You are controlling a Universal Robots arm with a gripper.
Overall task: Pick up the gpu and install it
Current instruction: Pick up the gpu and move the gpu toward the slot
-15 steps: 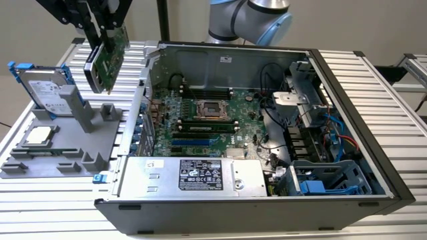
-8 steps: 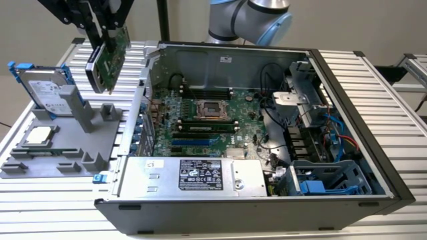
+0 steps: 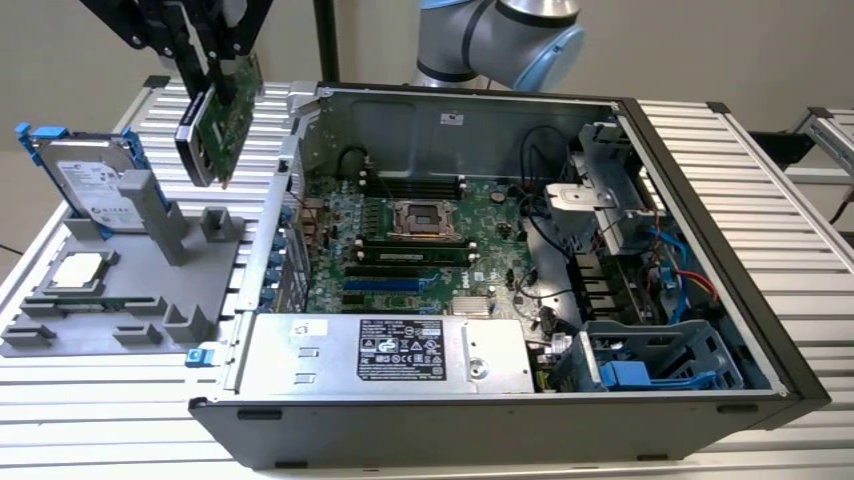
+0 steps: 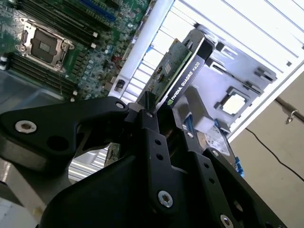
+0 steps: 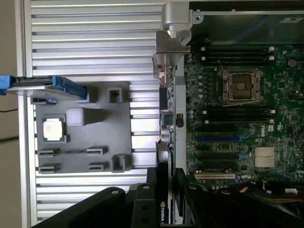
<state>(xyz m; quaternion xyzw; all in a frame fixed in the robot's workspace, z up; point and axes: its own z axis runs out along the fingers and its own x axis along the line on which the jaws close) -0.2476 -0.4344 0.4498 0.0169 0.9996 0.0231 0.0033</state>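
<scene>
The gpu, a green card with a black cooler, hangs edge-down in the air at the exterior view's upper left. My gripper is shut on its upper edge. It hovers beside the grey holder tray, just outside the open computer case. In both wrist views the black fingers clamp the gpu from both sides, and my gripper shows the card's edge in line with the case's rear wall. The motherboard lies inside the case with blue slots free.
A silver hard drive with blue rails leans upright at the tray's far end. A square CPU chip rests in the tray. A power supply and drive cage fill the case's near side. Cables run along its right.
</scene>
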